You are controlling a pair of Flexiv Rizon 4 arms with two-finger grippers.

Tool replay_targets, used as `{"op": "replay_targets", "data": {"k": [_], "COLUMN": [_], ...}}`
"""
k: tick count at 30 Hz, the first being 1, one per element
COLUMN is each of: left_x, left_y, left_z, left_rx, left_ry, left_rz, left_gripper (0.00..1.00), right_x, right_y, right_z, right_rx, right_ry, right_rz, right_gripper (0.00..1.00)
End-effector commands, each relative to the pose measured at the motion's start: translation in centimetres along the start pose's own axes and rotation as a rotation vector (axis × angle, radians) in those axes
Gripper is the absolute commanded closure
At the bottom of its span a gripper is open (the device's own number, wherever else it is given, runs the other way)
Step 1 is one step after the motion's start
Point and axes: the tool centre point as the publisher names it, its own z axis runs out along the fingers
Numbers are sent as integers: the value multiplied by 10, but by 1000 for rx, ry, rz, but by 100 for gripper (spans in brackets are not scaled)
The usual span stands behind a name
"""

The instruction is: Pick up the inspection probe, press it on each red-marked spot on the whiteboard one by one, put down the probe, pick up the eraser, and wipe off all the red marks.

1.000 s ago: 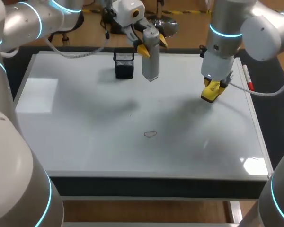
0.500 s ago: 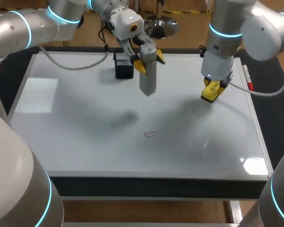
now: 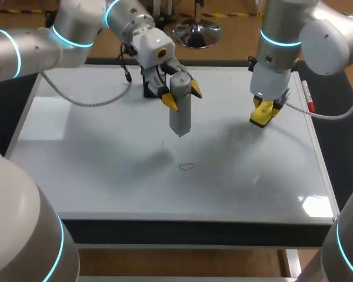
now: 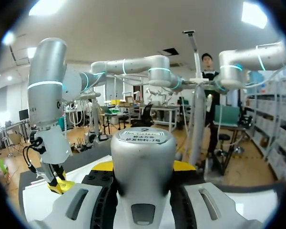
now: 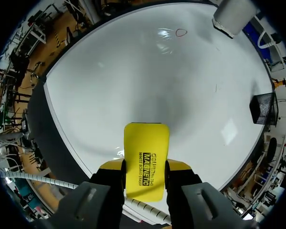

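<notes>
My left gripper (image 3: 182, 94) is shut on the grey cylindrical probe (image 3: 180, 111), which hangs tip-down above the middle of the whiteboard (image 3: 76, 147). A small red ring mark (image 3: 187, 166) lies on the board in front of the probe tip, and a faint short stroke (image 3: 162, 141) sits nearer it. In the left wrist view the probe (image 4: 143, 167) fills the gap between the fingers. My right gripper (image 3: 263, 108) is shut on the yellow eraser (image 3: 261, 116), low over the board's right side. From the right wrist the eraser (image 5: 146, 160) is clamped between the fingers, with the ring mark (image 5: 181, 32) far ahead.
A black mesh holder (image 3: 153, 88) stands at the back of the board, partly behind my left gripper. A red-capped marker (image 3: 307, 97) lies off the board's right edge. My right arm (image 4: 50, 143) shows beside the probe in the left wrist view.
My left arm has carried the probe forward from the back of the board toward its middle and lowered it. The right arm with the eraser has stayed still.
</notes>
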Motion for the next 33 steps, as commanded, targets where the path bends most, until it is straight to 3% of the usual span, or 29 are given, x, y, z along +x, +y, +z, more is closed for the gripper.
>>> {"op": "replay_targets", "data": {"k": [1,24,33], "left_x": [6,18,18], "left_y": [1,36,49], "left_z": [14,55,60], "left_rx": [-4,27,30], "left_ry": [-234,-71,-69], "left_rz": [0,-16,-45], "left_gripper": [100,100,100], "right_x": [0,0,0], "right_y": [-1,-1,-1], "right_z": [0,0,0], "right_rx": [1,1,1], "right_ry": [2,2,2], "right_rz": [-2,-2,-2], "right_gripper": [100,100,100]}}
